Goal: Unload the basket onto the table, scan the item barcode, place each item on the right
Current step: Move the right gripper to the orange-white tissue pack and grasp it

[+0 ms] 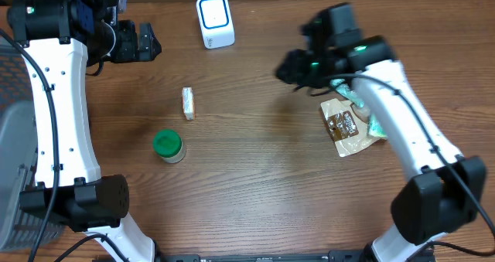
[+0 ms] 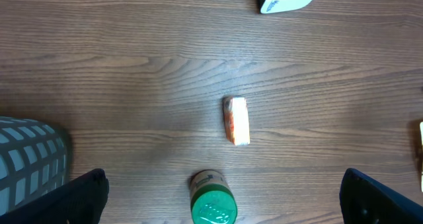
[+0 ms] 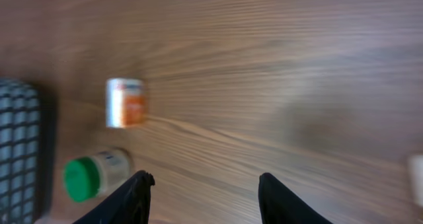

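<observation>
Small packet (image 1: 188, 103), white and orange, lies flat on the table (image 1: 255, 185) mid-left, below the scanner (image 1: 215, 21) and just above the green-capped bottle (image 1: 168, 146). It is likely the item to scan, though the bottle could be.

Looks light and blocky with a glossy wrap, so it is probably a bit slippery and may dent. Best pinch is across the short width at mid-length, keeping the printed faces clear.

Right hand (image 1: 290, 67) hovers well right of it, partly spread and holding nothing. Left hand (image 1: 147, 43) is parked top-left, spread wide and empty.

Foil pouches (image 1: 348, 127) lie under the right arm, basket (image 1: 15, 138) at far left.
</observation>
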Robot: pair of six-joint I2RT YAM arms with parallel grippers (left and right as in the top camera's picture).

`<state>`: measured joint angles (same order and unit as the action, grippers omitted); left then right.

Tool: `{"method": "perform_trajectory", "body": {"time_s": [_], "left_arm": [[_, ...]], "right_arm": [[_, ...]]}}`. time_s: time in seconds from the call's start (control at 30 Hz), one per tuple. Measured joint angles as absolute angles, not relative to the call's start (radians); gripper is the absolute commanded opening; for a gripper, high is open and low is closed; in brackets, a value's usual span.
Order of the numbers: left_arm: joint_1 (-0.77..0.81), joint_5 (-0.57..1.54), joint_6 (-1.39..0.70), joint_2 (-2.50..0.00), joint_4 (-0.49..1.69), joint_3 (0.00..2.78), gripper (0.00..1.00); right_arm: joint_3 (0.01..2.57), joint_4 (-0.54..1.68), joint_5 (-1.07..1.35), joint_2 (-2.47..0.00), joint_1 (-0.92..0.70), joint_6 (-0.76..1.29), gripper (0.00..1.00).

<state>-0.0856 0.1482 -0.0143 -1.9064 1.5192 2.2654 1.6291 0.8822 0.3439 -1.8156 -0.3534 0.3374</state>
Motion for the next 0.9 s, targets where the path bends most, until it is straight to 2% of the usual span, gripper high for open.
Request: {"method": "perform_trajectory", "body": {"time_s": [0.17,0.33,0.6,0.9], "left_arm": [[-0.086,0.148,-0.014,-1.906,1.52,2.265,1.0],[-0.086,0.148,-0.014,-1.906,1.519,2.265,1.0],[-0.086,0.148,-0.014,-1.906,1.519,2.265,0.99],[-0.086,0.148,-0.014,-1.906,1.519,2.265,1.0]], "right_arm": [[1.628,0.655,0.348,-1.901,-0.494,0.398,0.49],[1.63,0.52,0.352,-2.02,-0.596,0.443,0.49],[1.748,0.496,0.299,-2.207,-0.701,0.468,0.51],[1.786,0.413,0.26,-2.289,-0.722,0.471,0.51]]}}
